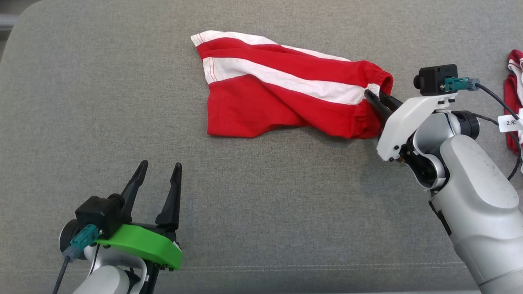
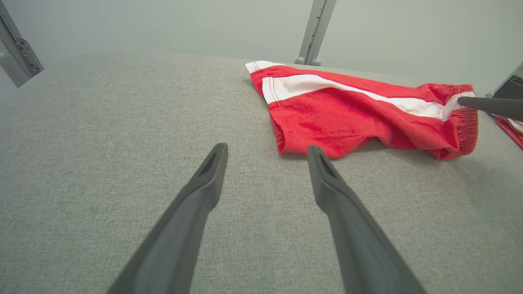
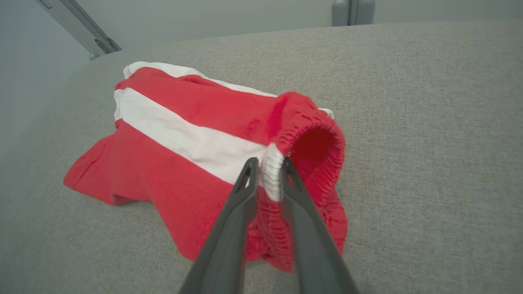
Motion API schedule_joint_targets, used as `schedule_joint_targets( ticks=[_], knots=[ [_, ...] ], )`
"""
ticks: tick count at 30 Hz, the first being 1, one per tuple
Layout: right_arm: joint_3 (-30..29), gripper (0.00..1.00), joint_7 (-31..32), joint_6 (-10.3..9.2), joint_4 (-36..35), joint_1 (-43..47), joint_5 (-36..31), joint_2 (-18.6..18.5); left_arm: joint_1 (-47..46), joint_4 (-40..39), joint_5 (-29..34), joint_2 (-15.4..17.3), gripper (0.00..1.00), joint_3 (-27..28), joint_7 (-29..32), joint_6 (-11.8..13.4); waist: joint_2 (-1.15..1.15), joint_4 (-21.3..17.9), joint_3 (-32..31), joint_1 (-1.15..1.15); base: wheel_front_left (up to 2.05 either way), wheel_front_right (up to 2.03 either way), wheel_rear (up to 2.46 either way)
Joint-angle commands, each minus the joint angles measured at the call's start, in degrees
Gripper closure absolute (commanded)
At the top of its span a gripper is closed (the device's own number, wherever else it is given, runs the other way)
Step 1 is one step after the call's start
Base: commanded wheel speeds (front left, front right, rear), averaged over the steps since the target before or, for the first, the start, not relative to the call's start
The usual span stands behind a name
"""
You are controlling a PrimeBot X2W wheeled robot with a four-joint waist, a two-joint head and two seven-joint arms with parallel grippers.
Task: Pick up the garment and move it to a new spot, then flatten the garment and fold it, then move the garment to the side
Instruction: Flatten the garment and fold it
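Red garment (image 1: pixel 265 102) w/ white stripes; grey cushion (image 1: pixel 102 102)

I see a grey woven cushion (image 1: pixel 261 212) across my work area, with a stitched seam along its near edge. At its right edge lies a crumpled red-and-white cloth (image 1: pixel 514 77). Behind the cushion I make out a pale wall (image 2: pixel 163 24), an upright metal post (image 2: pixel 316 30) and a slanted strut (image 2: pixel 18 53).
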Motion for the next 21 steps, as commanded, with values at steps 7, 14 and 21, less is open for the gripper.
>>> schedule_joint_targets(
  ticks=[7,14,21],
  knots=[
    [-0.8,1.0,1.4,-0.01,1.5,-0.1,0.4,-0.4,-0.8,0.5,-0.6,-0.4,0.0,0.1,-0.6,-0.5,0.0,-0.2,-0.1,0.0,0.0,0.0,0.0],
    [-0.8,1.0,1.5,-0.01,2.9,-1.1,3.1,-0.8,-4.3,2.9,-2.1,-1.9,0.0,-0.9,0.8,-3.4,0.0,-0.8,-0.3,0.0,0.0,0.0,0.0],
    [0.9,1.0,2.7,-0.01,-1.1,0.1,7.0,-3.5,-14.6,11.3,-6.2,-7.6,0.0,-1.8,5.1,-9.5,0.0,-2.4,0.4,0.0,0.0,0.0,0.0]
  ],
)
